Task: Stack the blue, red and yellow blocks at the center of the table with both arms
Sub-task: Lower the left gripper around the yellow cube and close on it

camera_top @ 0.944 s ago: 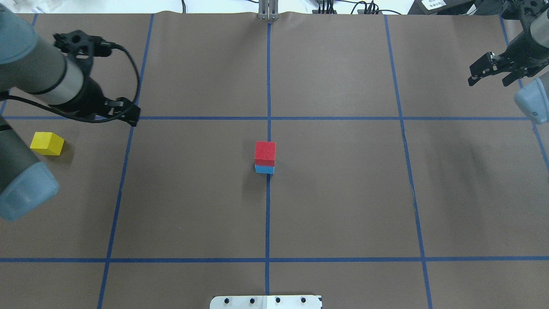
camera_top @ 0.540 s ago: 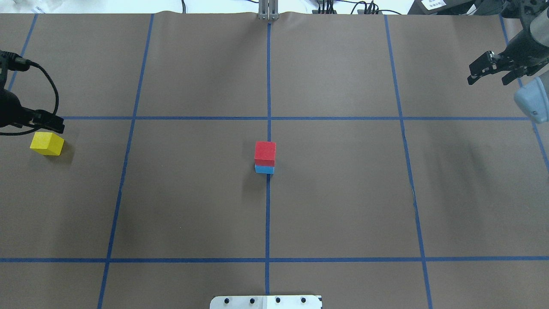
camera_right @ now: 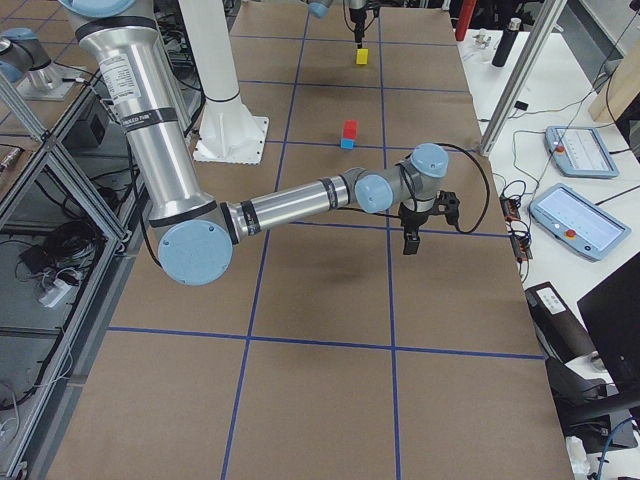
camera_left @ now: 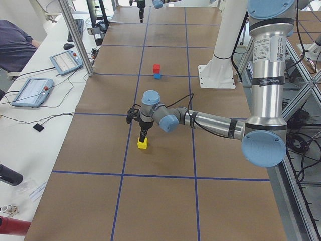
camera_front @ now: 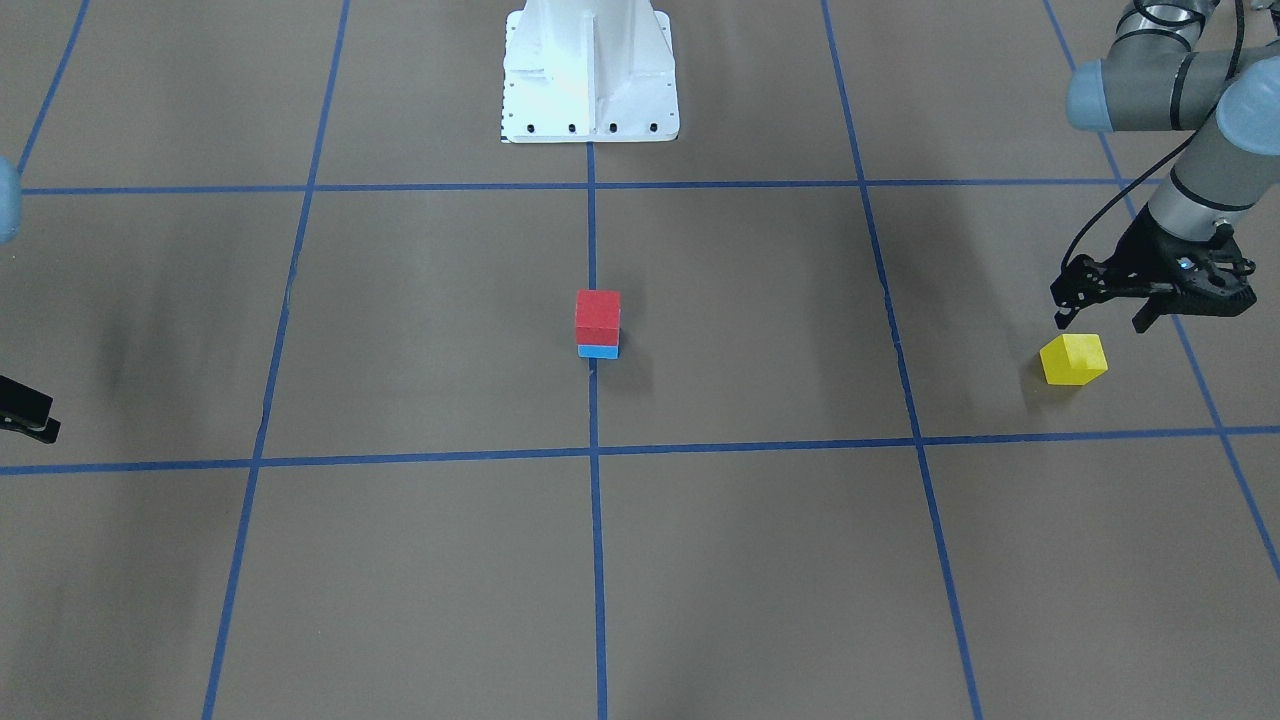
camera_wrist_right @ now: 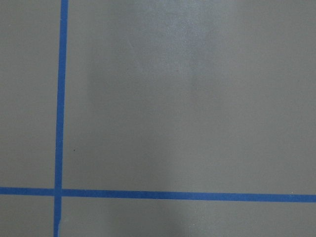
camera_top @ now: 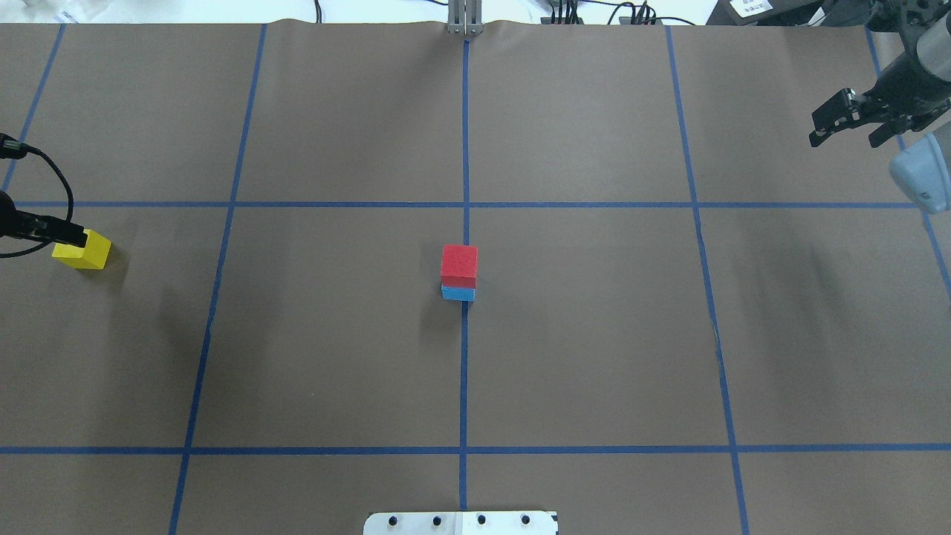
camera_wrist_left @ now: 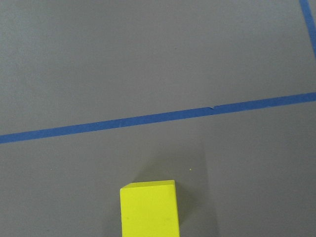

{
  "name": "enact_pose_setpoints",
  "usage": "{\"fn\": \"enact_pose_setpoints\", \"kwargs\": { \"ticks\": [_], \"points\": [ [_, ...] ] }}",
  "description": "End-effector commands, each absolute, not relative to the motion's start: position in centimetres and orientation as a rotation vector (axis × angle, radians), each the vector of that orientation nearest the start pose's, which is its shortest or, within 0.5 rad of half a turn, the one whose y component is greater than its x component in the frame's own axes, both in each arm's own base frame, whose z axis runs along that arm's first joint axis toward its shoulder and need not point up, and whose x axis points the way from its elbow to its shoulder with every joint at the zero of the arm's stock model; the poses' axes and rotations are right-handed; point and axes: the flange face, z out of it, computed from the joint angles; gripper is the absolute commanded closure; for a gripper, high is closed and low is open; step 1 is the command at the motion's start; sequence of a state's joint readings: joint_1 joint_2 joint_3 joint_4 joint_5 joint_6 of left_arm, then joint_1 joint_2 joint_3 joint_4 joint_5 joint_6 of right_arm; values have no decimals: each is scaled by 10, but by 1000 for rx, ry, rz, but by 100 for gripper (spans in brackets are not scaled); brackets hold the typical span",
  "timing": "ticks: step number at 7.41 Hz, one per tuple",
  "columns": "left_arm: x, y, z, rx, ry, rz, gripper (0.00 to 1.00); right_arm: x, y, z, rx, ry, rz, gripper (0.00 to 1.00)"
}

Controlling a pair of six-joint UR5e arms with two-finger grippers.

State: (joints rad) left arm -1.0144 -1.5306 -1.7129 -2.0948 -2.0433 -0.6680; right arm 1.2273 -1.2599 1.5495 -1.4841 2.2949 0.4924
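Brown paper-covered table [camera_top: 594, 334] with blue tape grid [camera_top: 342, 204], white desk [camera_left: 45, 135] alongside

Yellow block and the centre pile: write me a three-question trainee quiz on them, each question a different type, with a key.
1. True or false: the red block sits on top of the blue block.
2. Which gripper is close to the yellow block? A. the left gripper; B. the right one; C. neither.
3. Fill in: ___ of the three blocks are stacked so far.
Key: 1 true; 2 A; 3 two.
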Motion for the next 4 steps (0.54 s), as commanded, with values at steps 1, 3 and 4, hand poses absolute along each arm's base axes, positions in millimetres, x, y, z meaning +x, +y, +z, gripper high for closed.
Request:
{"fn": "enact_pose_setpoints", "kwargs": {
  "ticks": [1,3,4],
  "points": [
    [198,-482,577,224,720,34,0,-148,-612,488,39,-799,4,0],
    [204,-489,601,241,739,21,0,-148,-612,488,39,-799,4,0],
    [212,-500,604,235,756,-27,0,-148,-613,487,40,-799,3,0]
  ]
}}
